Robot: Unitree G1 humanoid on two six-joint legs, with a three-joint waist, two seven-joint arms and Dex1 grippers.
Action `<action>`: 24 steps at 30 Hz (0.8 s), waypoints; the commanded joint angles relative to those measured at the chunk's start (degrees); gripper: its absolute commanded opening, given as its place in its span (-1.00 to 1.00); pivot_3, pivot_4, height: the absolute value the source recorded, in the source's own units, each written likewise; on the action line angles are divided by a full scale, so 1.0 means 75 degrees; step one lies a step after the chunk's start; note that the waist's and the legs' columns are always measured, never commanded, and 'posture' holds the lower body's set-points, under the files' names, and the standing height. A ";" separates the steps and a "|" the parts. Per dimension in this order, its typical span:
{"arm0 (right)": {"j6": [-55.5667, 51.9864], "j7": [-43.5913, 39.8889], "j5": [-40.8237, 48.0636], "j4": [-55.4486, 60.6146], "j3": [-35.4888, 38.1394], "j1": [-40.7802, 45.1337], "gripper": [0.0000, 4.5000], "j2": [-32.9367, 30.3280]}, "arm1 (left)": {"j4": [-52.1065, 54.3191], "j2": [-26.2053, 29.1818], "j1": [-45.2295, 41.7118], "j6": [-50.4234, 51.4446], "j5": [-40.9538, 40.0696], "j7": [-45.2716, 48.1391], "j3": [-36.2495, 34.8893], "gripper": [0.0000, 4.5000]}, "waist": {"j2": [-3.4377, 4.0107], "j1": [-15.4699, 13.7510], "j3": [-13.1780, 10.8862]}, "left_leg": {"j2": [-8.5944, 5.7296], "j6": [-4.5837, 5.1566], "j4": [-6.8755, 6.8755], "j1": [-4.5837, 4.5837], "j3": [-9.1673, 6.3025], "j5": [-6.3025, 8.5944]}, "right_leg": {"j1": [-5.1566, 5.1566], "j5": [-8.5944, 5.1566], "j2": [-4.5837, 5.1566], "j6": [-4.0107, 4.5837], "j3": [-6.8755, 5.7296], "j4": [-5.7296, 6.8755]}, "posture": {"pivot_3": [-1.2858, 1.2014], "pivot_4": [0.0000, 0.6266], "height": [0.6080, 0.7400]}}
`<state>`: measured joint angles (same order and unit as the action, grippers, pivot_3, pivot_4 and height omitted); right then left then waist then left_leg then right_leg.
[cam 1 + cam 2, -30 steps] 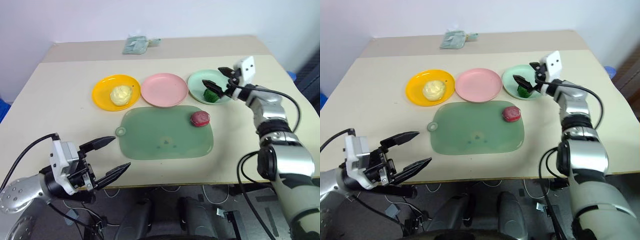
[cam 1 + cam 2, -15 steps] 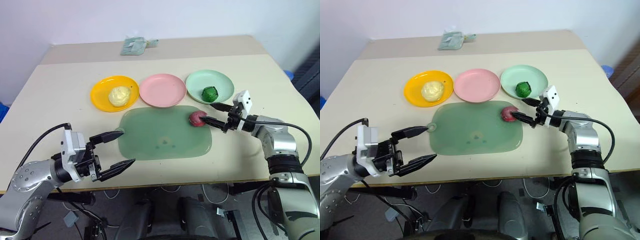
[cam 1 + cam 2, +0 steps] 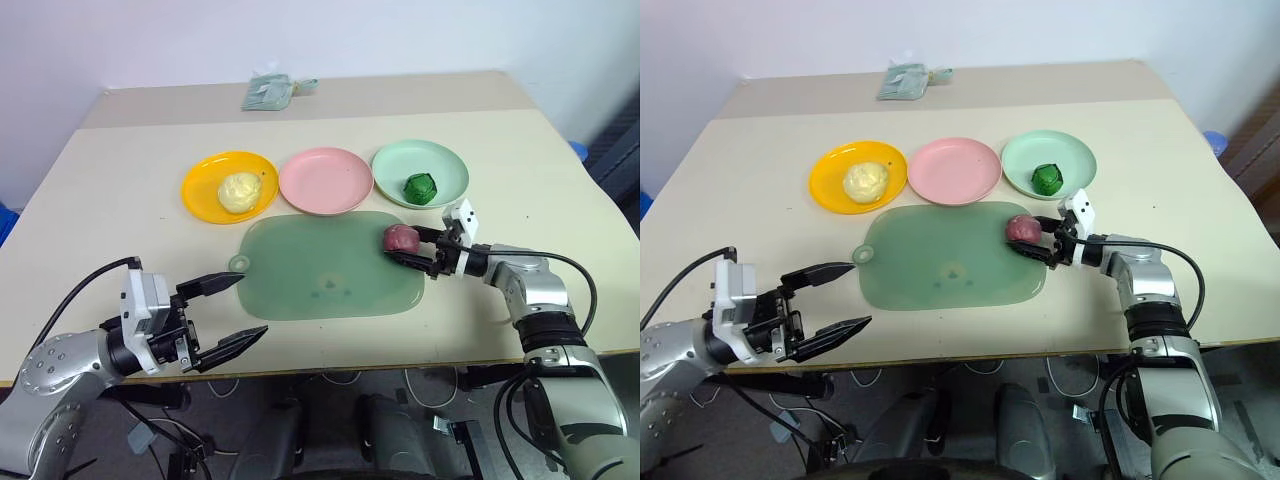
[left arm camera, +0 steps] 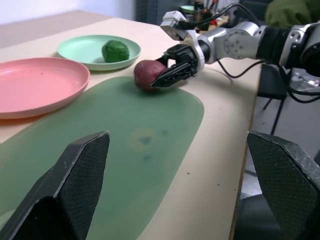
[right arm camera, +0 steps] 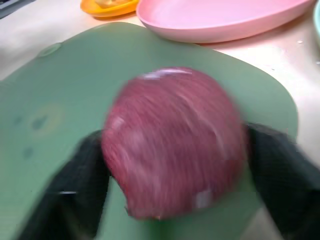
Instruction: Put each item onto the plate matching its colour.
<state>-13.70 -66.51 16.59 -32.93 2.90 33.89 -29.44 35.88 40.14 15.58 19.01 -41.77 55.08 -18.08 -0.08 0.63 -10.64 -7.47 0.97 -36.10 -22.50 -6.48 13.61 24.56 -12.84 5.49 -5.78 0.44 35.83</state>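
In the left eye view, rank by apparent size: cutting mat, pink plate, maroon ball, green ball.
1. Cutting mat
2. Pink plate
3. Maroon ball and green ball: they look about alike, so no ranking between them.

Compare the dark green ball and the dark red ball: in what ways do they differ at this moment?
The dark green ball lies on the mint green plate, its matching colour; the dark red ball lies on the green cutting mat, off any plate. The dark green ball stands free, while the right pincer has its fingers on both sides of the dark red ball. Both are roundish and similar in size.
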 commanded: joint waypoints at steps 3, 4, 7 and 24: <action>0.0078 -0.0108 0.0299 0.0569 0.0091 0.0395 -0.04 0.0146 | 0.0490 -0.0063 0.0169 -0.0095 -0.0063 -0.0298 -0.0287 1.00 | 0.0000 0.0002 0.0000 | 0.0000 0.0000 0.0001 0.0000 0.0000 0.0000 | 0.0000 0.0000 -0.0001 0.0000 0.0000 0.0000 | 0.03 -0.52 1.00; 0.0058 -0.0101 0.0338 0.0658 0.0083 0.0477 -0.04 0.0204 | 0.0544 -0.0074 0.0194 -0.0077 -0.0078 -0.0354 -0.0298 1.00 | 0.0000 0.0006 0.0000 | 0.0000 0.0000 0.0001 0.0000 0.0000 0.0000 | 0.0000 0.0000 0.0000 0.0000 0.0000 0.0000 | 0.03 -0.52 1.00; 0.0121 -0.0002 0.0420 0.0696 0.0021 0.0972 -0.04 0.0614 | 0.0664 -0.0075 0.0255 -0.0040 -0.0115 -0.0493 -0.0301 1.00 | 0.0000 0.0031 0.0000 | 0.0001 0.0000 0.0002 0.0000 0.0002 0.0000 | 0.0003 0.0000 -0.0002 0.0000 0.0003 0.0000 | 0.03 -0.52 1.00; 0.3554 0.5121 -0.1649 -0.5457 0.0045 0.4959 0.98 0.2997 | 0.1384 -0.0423 0.0895 0.0046 0.0301 -0.1843 -0.0454 1.00 | -0.0002 0.0059 -0.0001 | 0.0006 -0.0015 0.0011 0.0004 0.0006 0.0007 | 0.0013 0.0005 -0.0030 0.0007 0.0026 0.0004 | 0.03 -0.52 1.00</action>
<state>10.40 -31.24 5.35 -74.11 2.63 68.18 -7.30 43.88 37.52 21.71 19.56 -40.96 43.41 -19.95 -0.09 1.07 -10.64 -7.40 0.85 -36.01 -22.46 -6.43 13.66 24.69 -12.80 5.22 -5.72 0.66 35.88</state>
